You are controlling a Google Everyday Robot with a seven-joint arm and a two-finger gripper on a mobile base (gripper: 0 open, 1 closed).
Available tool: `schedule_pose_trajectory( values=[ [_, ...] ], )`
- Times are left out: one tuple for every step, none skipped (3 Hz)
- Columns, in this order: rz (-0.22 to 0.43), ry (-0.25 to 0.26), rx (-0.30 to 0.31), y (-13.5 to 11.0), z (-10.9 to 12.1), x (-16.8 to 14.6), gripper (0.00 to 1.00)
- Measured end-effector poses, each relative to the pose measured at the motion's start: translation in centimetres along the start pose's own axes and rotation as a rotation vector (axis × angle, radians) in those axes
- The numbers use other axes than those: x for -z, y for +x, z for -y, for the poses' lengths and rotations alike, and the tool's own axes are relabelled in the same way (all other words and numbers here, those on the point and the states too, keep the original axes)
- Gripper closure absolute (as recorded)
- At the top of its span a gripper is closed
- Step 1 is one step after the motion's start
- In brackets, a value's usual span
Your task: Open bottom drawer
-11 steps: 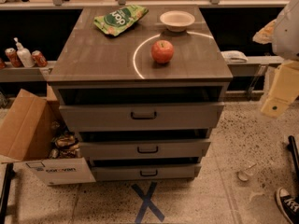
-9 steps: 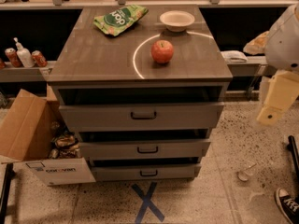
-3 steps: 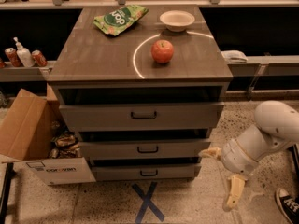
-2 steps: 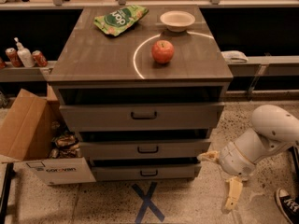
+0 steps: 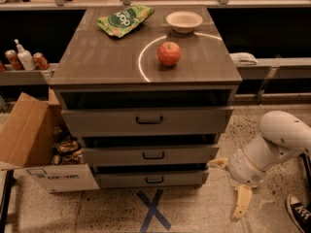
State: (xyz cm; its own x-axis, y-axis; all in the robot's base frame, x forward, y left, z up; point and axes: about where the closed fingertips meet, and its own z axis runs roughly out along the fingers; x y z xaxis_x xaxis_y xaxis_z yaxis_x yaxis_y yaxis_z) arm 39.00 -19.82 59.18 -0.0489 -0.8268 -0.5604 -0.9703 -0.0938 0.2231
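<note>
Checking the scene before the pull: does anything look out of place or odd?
Nothing stands out. The red apple, white bowl and green snack bag lie tidily on the grey cabinet top; the gripper hangs low, right of the grey bottom drawer.

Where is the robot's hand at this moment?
In the camera view, the hand is low on the right, near the floor, just past the right end of the bottom drawer, away from its black handle.
</note>
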Motion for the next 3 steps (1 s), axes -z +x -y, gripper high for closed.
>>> schedule_pose_trajectory(
  values=[
    [-0.096, 0.036, -0.011, 4.1, 1.9, -1.7, 0.00],
    [-0.188, 0.075, -0.018, 9.6, 4.0, -3.9, 0.00],
    [-0.211, 0.079, -0.018, 14.5, 6.2, -7.2, 0.00]
  ],
)
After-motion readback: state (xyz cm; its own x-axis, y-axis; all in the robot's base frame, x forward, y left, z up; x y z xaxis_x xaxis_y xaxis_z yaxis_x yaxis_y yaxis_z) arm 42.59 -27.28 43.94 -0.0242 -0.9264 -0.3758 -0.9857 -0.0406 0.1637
